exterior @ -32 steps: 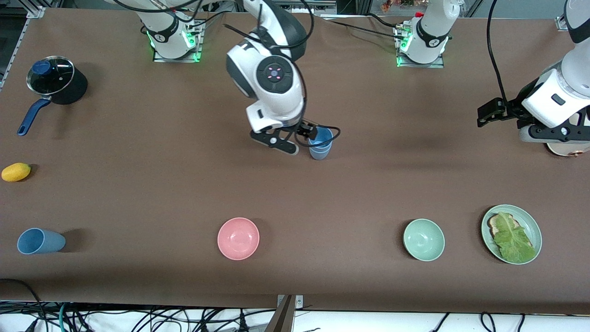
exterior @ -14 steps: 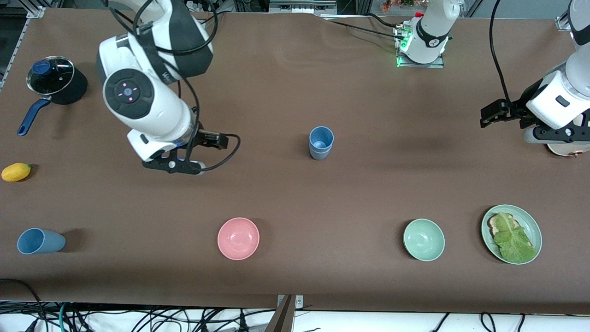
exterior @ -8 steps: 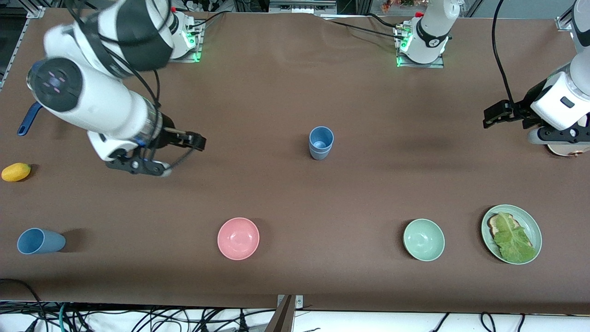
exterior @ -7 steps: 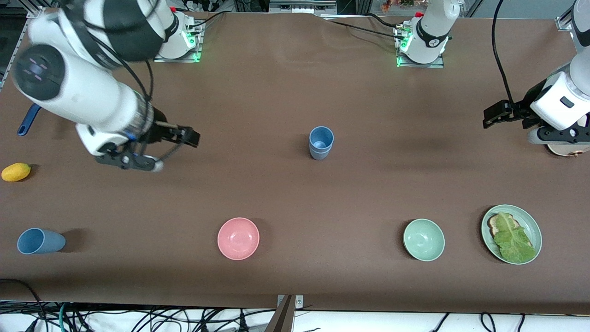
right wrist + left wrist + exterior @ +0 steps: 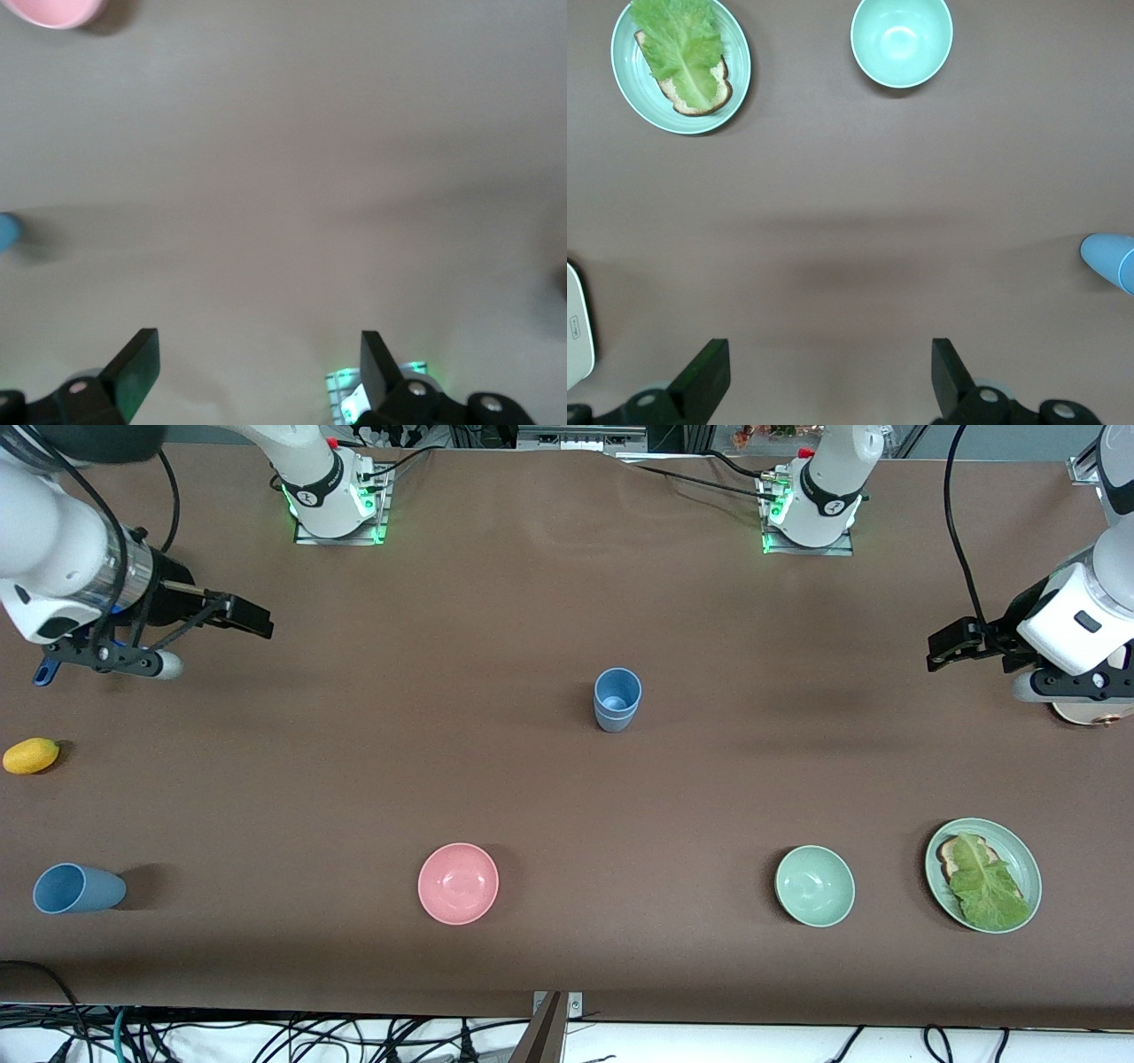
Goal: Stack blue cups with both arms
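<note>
The right gripper (image 5: pixel 205 639) is seen near the top of the front view, at the right arm's end of the table. It is held up over bare table. Its fingers are spread wide and nothing is held in them. The left gripper (image 5: pixel 828 376) is seen at the left arm's end, also high in the front view. It is wide too, and it is empty. That arm looks to be waiting.

Two cups (image 5: pixel 617 700) are found in the middle of the front view. One is set inside the other, and they stand upright. A third cup (image 5: pixel 78 887) is seen low in the front view, at the right arm's end. It is lying on its side, well apart from the stack, and it is not yet stacked.

The cups are probably light and stiff, with thin walls. The skin looks dull, so it is not likely to be very slippery. The lying cup can roll if it is bumped. It is best taken across its round wall, near the open end. Only a soft squeeze should be needed. It must be turned upright before it is dropped into the stack.

A pink bowl (image 5: pixel 458 883) and a green bowl (image 5: pixel 814 886) should be left alone.
</note>
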Robot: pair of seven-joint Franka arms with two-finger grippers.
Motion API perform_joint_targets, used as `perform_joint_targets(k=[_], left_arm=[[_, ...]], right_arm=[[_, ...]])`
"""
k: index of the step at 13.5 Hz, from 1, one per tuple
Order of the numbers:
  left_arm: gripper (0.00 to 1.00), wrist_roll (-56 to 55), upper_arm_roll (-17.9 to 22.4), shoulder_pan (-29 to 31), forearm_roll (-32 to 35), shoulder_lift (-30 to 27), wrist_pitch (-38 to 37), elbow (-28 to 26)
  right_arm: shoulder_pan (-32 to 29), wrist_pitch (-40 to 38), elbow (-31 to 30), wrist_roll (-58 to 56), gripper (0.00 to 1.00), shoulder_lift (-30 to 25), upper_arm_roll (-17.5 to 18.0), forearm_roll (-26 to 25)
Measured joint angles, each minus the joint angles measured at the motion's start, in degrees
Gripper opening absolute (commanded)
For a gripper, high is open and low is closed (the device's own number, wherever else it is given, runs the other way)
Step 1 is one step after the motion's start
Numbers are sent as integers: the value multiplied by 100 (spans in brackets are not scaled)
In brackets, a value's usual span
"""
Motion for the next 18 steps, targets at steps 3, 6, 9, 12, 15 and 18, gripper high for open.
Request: perform_joint_targets(k=[3, 6, 9, 12, 15, 18], left_arm=[[100, 0, 0, 0, 0, 0, 0, 0], [100, 0, -1, 0, 0, 0, 0, 0], [100, 0, -1, 0, 0, 0, 0, 0], [100, 0, -3, 0, 0, 0, 0, 0], [100, 0, -4, 0, 0, 0, 0, 0], [100, 0, -7, -1, 0, 0, 0, 0]], right_arm=[[2, 228, -596, -39, 100, -530, -15, -225], [10, 183, -576, -40, 100, -675, -18, -380], [-65, 216, -565, -40, 100, -653, 66, -438], [-1618, 290, -564, -148, 100, -546, 1592, -464], [-2971, 294, -550, -454, 100, -533, 2746, -466], [-3469, 228, -429, -837, 100, -542, 3008, -462]])
